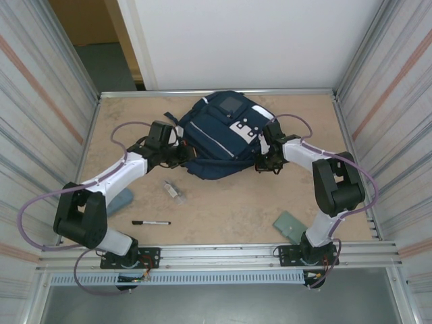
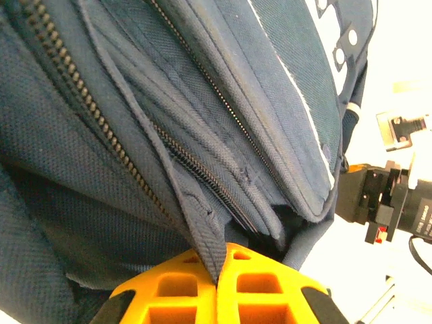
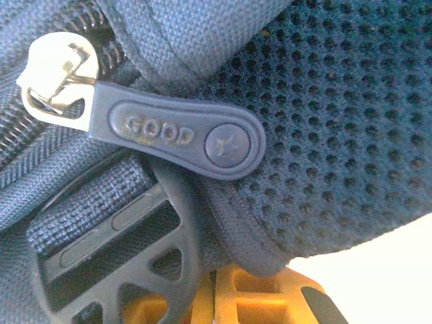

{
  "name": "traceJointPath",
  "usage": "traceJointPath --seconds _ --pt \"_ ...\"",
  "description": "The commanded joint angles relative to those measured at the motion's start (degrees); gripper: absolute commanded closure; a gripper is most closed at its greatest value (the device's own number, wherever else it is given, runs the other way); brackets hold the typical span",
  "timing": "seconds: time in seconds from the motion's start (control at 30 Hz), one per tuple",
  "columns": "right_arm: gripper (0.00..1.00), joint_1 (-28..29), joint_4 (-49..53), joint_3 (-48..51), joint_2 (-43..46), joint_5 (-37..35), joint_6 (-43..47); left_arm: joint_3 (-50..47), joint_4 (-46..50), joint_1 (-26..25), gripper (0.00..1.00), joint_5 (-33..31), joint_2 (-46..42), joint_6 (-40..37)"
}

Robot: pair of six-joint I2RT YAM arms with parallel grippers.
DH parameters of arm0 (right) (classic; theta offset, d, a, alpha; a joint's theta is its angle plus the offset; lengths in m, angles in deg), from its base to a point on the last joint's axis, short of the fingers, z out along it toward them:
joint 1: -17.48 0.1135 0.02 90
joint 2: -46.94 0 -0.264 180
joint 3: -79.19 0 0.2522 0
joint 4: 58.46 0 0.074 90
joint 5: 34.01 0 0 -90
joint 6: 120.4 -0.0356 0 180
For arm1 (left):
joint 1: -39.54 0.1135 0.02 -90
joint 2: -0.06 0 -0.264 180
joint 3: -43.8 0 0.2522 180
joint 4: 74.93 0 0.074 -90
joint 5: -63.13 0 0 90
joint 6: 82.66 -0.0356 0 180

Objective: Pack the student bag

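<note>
Since both arms reach up from the bottom edge of the overhead view, the loose items nearest their bases lie untouched. A black marker (image 1: 151, 222) sits in the lower left and a pale green flat pad (image 1: 290, 226) in the lower right beside the right arm. A blue-grey block (image 1: 122, 200) lies partly under the left arm, and a small clear object (image 1: 173, 190) is just above the marker.

Further up, the left gripper (image 2: 217, 270) has its orange fingers fully together, pinching a narrow navy strap (image 2: 192, 209) that runs down off the student bag (image 1: 219, 135) between two zip lines. That hold probably serves to steady or lift one side so a compartment can be opened.

The right gripper (image 3: 214, 297) is likewise fully closed, its tips pressed against the bag's lower seam beside a dark plastic buckle (image 3: 121, 263) and a zip pull (image 3: 179, 138) marked GOOD. Whether it pinches any fabric I cannot tell.

Between the two grippers, at the upper centre of the table (image 1: 236, 209), the bag lies front panel up with no compartment plainly open, so packing looks barely begun. Behind it stands a white wall (image 1: 256, 40).
</note>
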Motion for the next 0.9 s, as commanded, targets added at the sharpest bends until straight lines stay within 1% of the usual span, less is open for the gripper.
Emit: traceJointPath --seconds 0.0,0.1,0.2,0.23,0.27,0.33,0.37,0.43,0.5,0.6,0.67,0.77,0.87 --pt "0.94 -2.8 0.3 0.6 -0.7 -9.2 0.4 0.3 -5.0 1.0 1.00 4.6 -1.0 -2.8" --pt "0.92 -2.9 0.4 1.0 0.3 -8.7 0.9 -0.4 -5.4 -1.1 1.00 2.9 -1.8 -3.7" --pt "0.90 -2.8 0.1 2.1 2.9 -7.9 0.2 -2.2 -7.9 -4.1 1.00 2.6 -3.0 -2.3" --pt "0.87 -2.9 -0.1 2.4 3.9 -7.9 0.0 -3.0 -9.0 -5.3 1.00 2.2 -3.5 -2.1" --pt "0.82 -2.9 -0.2 2.7 4.9 -8.1 -0.5 -3.6 -9.8 -6.5 0.96 2.0 -3.8 -2.2" --pt "0.73 -2.7 0.0 3.4 7.5 -8.4 -0.7 -4.3 -9.7 -8.6 0.79 0.9 -5.1 -2.9" --pt "0.69 -2.6 0.3 3.7 8.7 -8.8 -0.9 -4.4 -8.6 -9.4 0.74 0.0 -5.8 -3.2" --pt "0.66 -2.5 1.0 4.3 11.7 -10.1 -1.0 -4.1 -5.6 -10.0 0.68 -0.7 -7.5 -4.8" --pt "0.62 -2.6 1.8 5.0 14.8 -11.9 -1.2 -4.0 -2.2 -10.1 0.63 -2.3 -10.0 -7.0" --pt "0.55 -2.5 2.5 6.0 20.2 -13.4 -2.3 -3.3 2.9 -9.8 0.57 -8.5 -13.3 -9.4" --pt "0.51 -2.5 1.8 6.8 23.3 -12.9 -3.1 -3.2 3.9 -9.6 0.53 -12.2 -14.4 -9.6" --pt "0.47 -2.2 0.2 7.3 27.4 -11.4 -3.9 -2.0 3.9 -9.3 0.51 -14.3 -13.2 -9.3" --pt "0.46 -1.8 -0.2 7.2 30.3 -11.5 -4.5 1.3 4.6 -8.8 0.50 -14.6 -8.9 -8.5"
